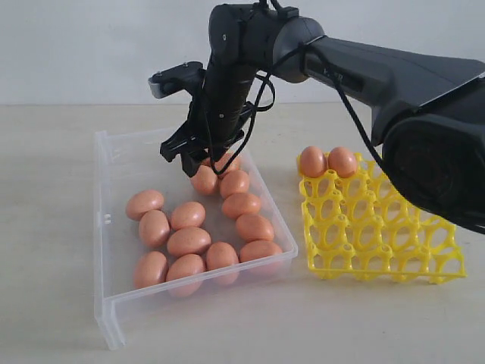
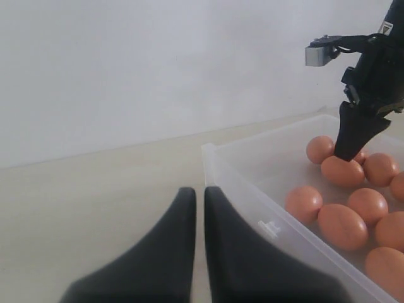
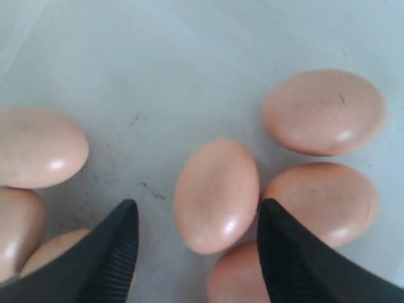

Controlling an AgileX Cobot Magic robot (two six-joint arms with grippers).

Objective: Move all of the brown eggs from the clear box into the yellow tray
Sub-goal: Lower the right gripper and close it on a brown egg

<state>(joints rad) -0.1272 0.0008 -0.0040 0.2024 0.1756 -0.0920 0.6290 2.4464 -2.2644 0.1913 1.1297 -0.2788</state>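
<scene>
The right gripper (image 1: 201,163) hangs over the far end of the box (image 1: 106,227) with its jaws spread wide and one egg (image 3: 216,196) lying between them (the left gripper (image 2: 199,196) sits pinched shut and empty just outside the box's wall). A dozen or so eggs (image 1: 189,241) lie in the box. Two more sit in back-row cups of the tray (image 1: 379,235), just beside it.

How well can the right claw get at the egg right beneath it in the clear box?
Probably yes: the right gripper is open and straddles the egg from above. A neighbouring egg crowds one side, so that finger has little room.
</scene>
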